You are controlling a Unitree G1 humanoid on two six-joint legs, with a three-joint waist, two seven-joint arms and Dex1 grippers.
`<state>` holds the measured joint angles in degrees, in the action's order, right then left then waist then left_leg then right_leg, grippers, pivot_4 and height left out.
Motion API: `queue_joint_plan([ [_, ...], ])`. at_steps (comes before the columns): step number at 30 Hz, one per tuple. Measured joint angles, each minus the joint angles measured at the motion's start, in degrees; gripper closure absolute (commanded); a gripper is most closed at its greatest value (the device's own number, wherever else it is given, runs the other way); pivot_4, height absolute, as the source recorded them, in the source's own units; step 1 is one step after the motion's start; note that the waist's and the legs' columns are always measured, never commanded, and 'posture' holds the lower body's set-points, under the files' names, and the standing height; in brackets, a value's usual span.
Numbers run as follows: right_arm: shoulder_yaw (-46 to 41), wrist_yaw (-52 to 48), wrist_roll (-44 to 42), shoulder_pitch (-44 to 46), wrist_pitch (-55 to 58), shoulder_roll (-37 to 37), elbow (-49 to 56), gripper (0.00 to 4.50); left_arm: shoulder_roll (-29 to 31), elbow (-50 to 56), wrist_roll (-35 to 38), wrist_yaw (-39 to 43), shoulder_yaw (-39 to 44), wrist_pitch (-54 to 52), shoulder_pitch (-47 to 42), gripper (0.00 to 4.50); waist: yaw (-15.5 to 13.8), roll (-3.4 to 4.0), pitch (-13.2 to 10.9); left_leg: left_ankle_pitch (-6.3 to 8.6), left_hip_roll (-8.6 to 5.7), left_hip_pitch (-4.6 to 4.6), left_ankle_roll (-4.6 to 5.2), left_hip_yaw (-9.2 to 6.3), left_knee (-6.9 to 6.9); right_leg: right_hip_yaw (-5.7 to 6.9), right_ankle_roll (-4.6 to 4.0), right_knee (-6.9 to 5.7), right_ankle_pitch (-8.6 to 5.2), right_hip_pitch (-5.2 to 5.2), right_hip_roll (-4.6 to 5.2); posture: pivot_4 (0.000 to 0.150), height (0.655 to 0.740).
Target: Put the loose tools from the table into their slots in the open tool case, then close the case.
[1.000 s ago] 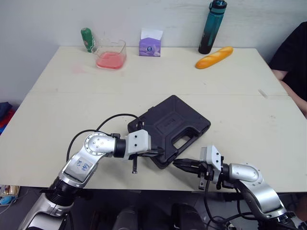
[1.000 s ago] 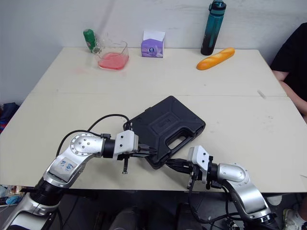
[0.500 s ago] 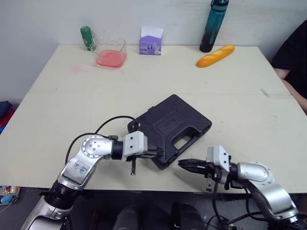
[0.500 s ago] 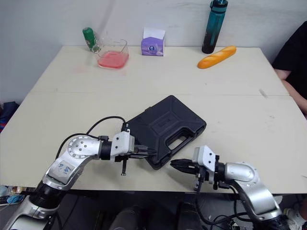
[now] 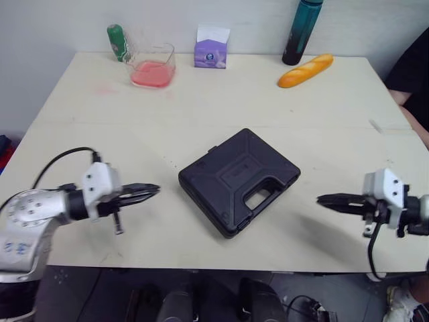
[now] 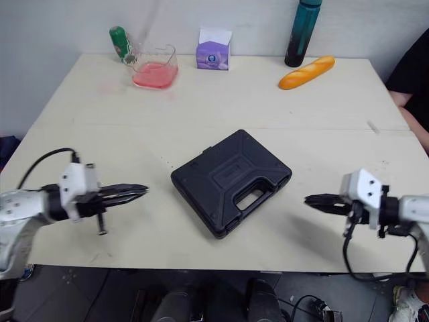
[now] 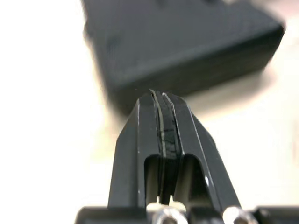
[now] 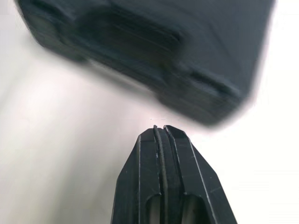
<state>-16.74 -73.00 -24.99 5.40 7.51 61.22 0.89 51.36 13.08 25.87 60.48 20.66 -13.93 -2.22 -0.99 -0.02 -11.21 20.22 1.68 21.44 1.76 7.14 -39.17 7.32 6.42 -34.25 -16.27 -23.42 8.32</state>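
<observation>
Black tool case [image 5: 239, 180] closed, lying flat on the table [image 5: 201, 100] between the two grippers.
The left gripper [image 5: 153, 190], fingers pressed together and empty, points at the case's left corner. The ribbed lid sits diagonally and has a handle cut-out. The right gripper [image 5: 323, 199], also pinched closed, is farther off.

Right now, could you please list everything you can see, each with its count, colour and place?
tool case: one, black, closed, middle of the table
table: one, cream, under everything
can: one, green, far left corner
container: one, clear with pink contents, beside the can
carton: one, purple and white, far edge, middle
bottle: one, teal, far edge, right of the carton
bread loaf: one, orange-yellow, beside the bottle
person: one, black sleeve, right edge
left fingers: black, shut, left of the case, apart from it
right fingers: black, shut, right of the case, apart from it
</observation>
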Motion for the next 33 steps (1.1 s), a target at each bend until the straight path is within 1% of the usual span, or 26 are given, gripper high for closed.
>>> queue_joint_plan([
  [1, -1.91, -0.53, 0.88, 1.45, -0.36, 2.67, -4.00, 3.31, 2.28, -4.24, -0.53, 0.25, 4.37, -0.47, 1.49, 3.35, 0.32, 0.10, -0.23, -0.03, -0.02, 0.06, 0.04, 0.03, 0.02, -0.01, 0.05, 0.00, 0.03, -0.09, 0.03, 0.150, 0.7400],
  [3, -2.68, -1.35, 2.47, 6.28, -2.85, 5.49, -10.56, 2.29, 5.13, -8.71, -1.85, 0.74, 10.46, 0.06, 5.03, 2.39, 0.86, 0.09, -0.24, -0.01, 0.04, 0.02, 0.00, 0.00, 0.06, 0.03, 0.03, 0.02, 0.01, -0.07, 0.02, 0.150, 0.7400],
  [7, -1.50, -2.50, 4.93, 13.04, -8.21, 6.37, -18.74, 0.27, 5.45, -11.60, -3.82, 1.45, 12.88, 1.47, 9.37, 0.50, 1.24, 0.12, -0.26, 0.02, 0.04, 0.02, -0.07, 0.02, 0.11, 0.04, 0.01, -0.01, 0.01, -0.10, 0.10, 0.150, 0.7400],
  [8, -1.11, -2.98, 5.70, 14.63, -9.47, 6.54, -21.39, 0.00, 5.45, -12.95, -4.29, 1.41, 13.41, 1.71, 9.88, 0.12, 1.29, 0.10, -0.27, 0.02, 0.07, 0.04, -0.10, 0.05, 0.11, 0.07, 0.01, -0.14, 0.01, -0.14, 0.10, 0.150, 0.7400],
  [9, -0.66, -3.43, 6.32, 16.45, -10.72, 6.87, -24.10, 0.00, 5.47, -14.36, -4.63, 1.38, 14.31, 2.16, 9.98, 0.05, 1.32, 0.14, -0.29, 0.01, 0.07, 0.06, -0.10, 0.09, 0.10, 0.07, 0.01, -0.24, 0.01, -0.18, 0.08, 0.150, 0.7400],
  [12, 0.51, -4.20, 8.57, 21.56, -14.45, 8.72, -31.38, 0.00, 6.79, -18.24, -5.51, 1.25, 17.02, 5.02, 9.55, 0.05, 1.40, 0.22, -0.34, 0.01, 0.07, 0.06, -0.10, 0.21, 0.11, 0.07, 0.01, -0.27, 0.00, -0.26, 0.11, 0.150, 0.7400],
  [15, 1.33, -5.17, 9.72, 23.71, -16.56, 8.89, -34.03, 0.00, 7.24, -19.76, -5.88, 1.21, 17.54, 7.24, 8.71, 0.05, 1.64, 0.22, -0.34, 0.02, 0.07, 0.03, -0.11, 0.28, 0.11, 0.05, 0.01, -0.28, 0.00, -0.26, 0.13, 0.150, 0.7400],
  [21, 3.23, -5.39, 10.30, 24.13, -17.52, 5.84, -34.22, 0.00, 6.75, -20.48, -5.96, -0.20, 15.99, 8.47, 6.39, 0.05, 2.63, 0.23, -0.35, 0.00, 0.07, 0.01, -0.12, 0.31, 0.09, 0.01, 0.02, -0.53, 0.01, -0.27, 0.15, 0.150, 0.7400],
  [26, 3.29, -4.91, 10.37, 23.84, -17.52, 5.67, -32.98, 0.00, 6.57, -20.57, -6.41, -0.95, 14.08, 10.05, 5.37, 0.05, 2.97, 0.27, -0.37, 0.00, 0.10, -0.12, -0.13, 0.50, 0.09, -0.03, 0.02, -0.65, 0.01, -0.29, 0.14, 0.150, 0.7400],
  [33, 3.29, -4.31, 10.43, 23.84, -17.53, 4.86, -32.45, 0.00, 6.57, -20.79, -6.48, -1.03, 13.57, 10.36, 5.04, 0.05, 2.91, 0.26, -0.37, -0.01, 0.09, -0.24, -0.12, 0.61, 0.07, -0.18, 0.02, -0.78, 0.01, -0.30, 0.16, 0.150, 0.7400],
])
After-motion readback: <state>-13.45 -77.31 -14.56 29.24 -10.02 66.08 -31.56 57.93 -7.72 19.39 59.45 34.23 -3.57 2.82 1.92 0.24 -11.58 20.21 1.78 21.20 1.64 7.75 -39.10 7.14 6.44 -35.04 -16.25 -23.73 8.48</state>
